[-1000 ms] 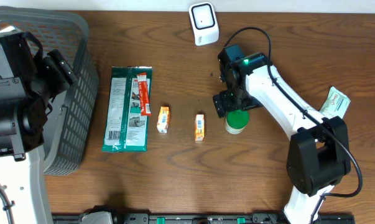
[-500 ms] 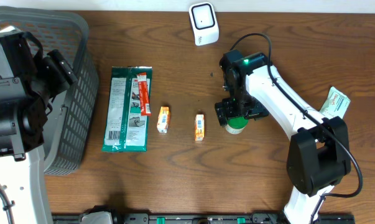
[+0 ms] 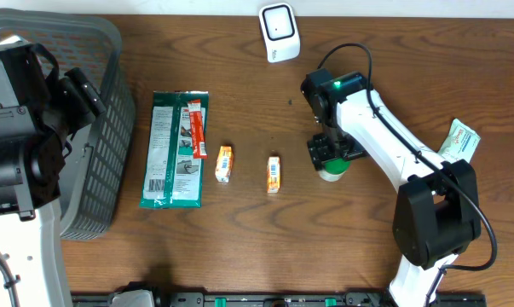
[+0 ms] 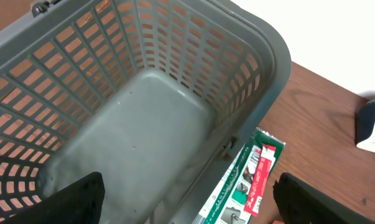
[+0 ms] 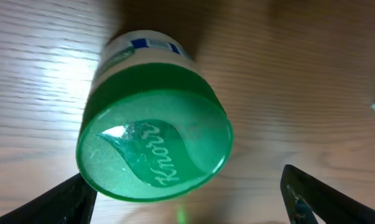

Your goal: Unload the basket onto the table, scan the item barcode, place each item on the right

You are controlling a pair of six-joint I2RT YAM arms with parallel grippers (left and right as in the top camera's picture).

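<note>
Overhead, the green-lidded jar (image 3: 332, 170) stands on the table (image 3: 239, 247) at about five o'clock from the white scanner (image 3: 279, 32), the right gripper (image 3: 328, 154) directly over it. At the left wrist, the left gripper (image 4: 190, 199) is spread wide and empty above the grey basket (image 4: 262, 56), with a green packet (image 4: 237, 186) at the basket's four o'clock. At the right wrist, the fingers (image 5: 56, 205) stand wide apart flanking the jar's lid, the three-o'clock one clear of it, nothing gripped.

surface: dark brown wood-grain table (image 3: 239, 247) | far edge: plain white strip (image 3: 410, 7) beyond the table, wall or floor unclear | near edge: black rail (image 3: 265, 299) | light: even from above, pale glare (image 5: 32, 65) on the wood grain
</note>
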